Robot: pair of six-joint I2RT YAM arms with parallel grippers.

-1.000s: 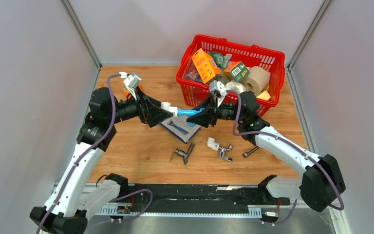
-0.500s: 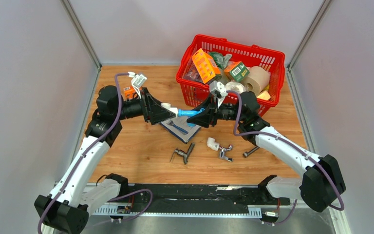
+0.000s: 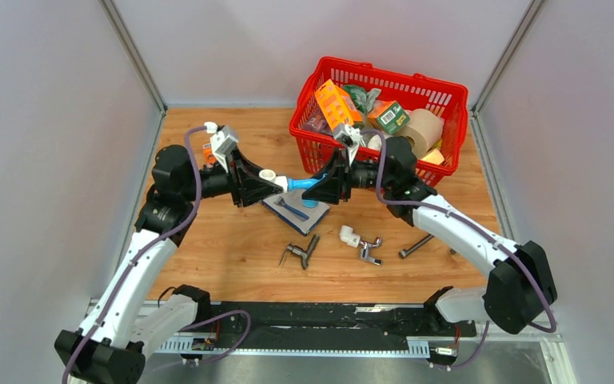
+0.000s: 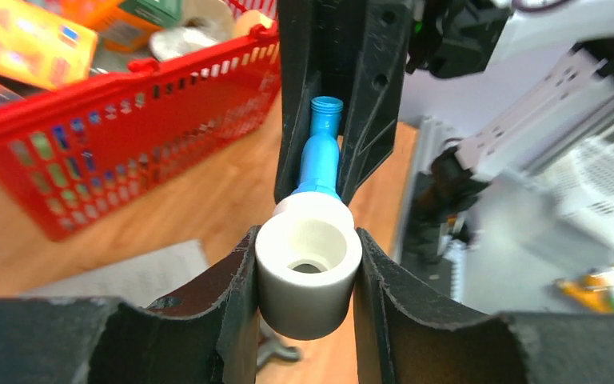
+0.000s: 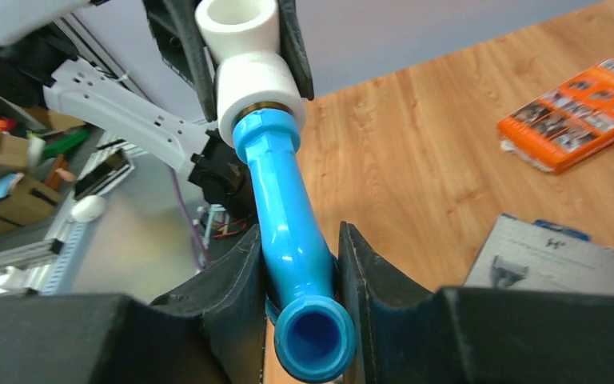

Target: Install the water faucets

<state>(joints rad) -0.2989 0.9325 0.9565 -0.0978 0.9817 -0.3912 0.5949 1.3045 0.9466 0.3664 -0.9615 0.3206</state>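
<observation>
A light-blue water faucet [image 3: 304, 183] with a white end fitting [image 3: 269, 175] hangs level in the air between the two arms, above a grey card. My right gripper [image 3: 320, 185] is shut on the blue body [image 5: 288, 216], whose open spout end faces the right wrist camera. My left gripper [image 3: 269, 178] is shut on the white fitting [image 4: 308, 272], both pads pressed against its sides. The blue body [image 4: 320, 156] runs from the fitting away into the right gripper's fingers [image 4: 372, 96]. In the right wrist view the white fitting [image 5: 252, 76] sits between the left fingers at the top.
A red basket [image 3: 392, 78] full of boxes and tape rolls stands at the back right, close behind the right wrist. On the wood lie a grey card [image 3: 292, 210], a dark grey tap [image 3: 302, 252], a chrome tap with a white elbow [image 3: 360, 242], a metal rod [image 3: 416, 246] and an orange pack [image 5: 580, 112].
My left jaws have come together onto the white fitting. The right arm has shifted left and back toward the basket, carrying the faucet slightly left.
</observation>
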